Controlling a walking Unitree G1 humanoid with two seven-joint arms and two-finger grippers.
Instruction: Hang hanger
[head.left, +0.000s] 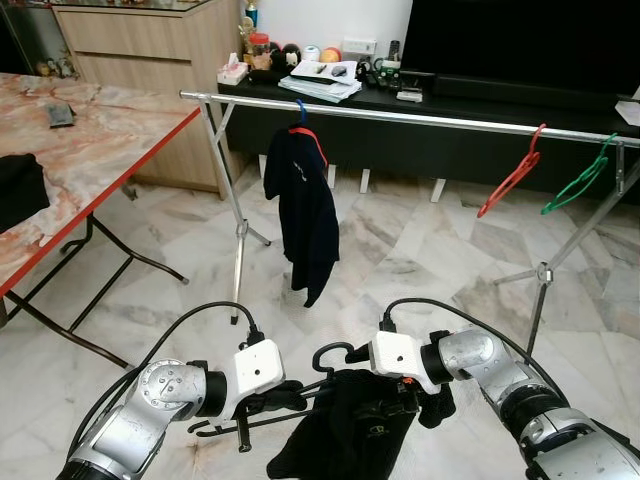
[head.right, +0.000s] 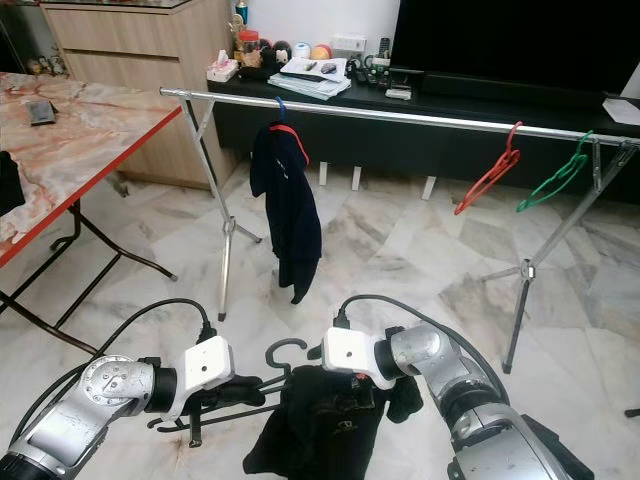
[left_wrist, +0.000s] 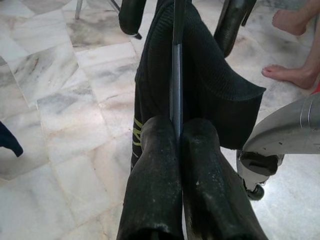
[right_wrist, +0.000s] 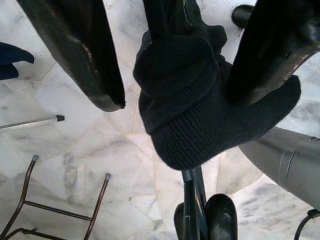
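Hanger (head.left: 300, 395) of black colour, with a black garment (head.left: 345, 425) draped on it, is held low in front of the robot, above the marble floor (head.left: 400, 260). The left gripper (left_wrist: 175, 150) has its two fingers pressed together on the thin bar of the hanger, at the hanger's left end. The right gripper (right_wrist: 175, 75) is at the right side of the garment; its fingers are spread wide, with a knitted fold of the cloth between them, and I cannot tell if they touch it. The hook of the hanger points up between the two wrists.

Farther away stands a metal clothes rail (head.left: 420, 118) that goes from left to right. On its left part hangs a dark shirt (head.left: 300, 205), and on its right part hang a red hanger (head.left: 510, 175) and a green hanger (head.left: 580, 178), both empty. At the left is a table (head.left: 90, 150) with marble pattern and red edge. Behind the rail is a low black cabinet (head.left: 450, 105) with small things on it.
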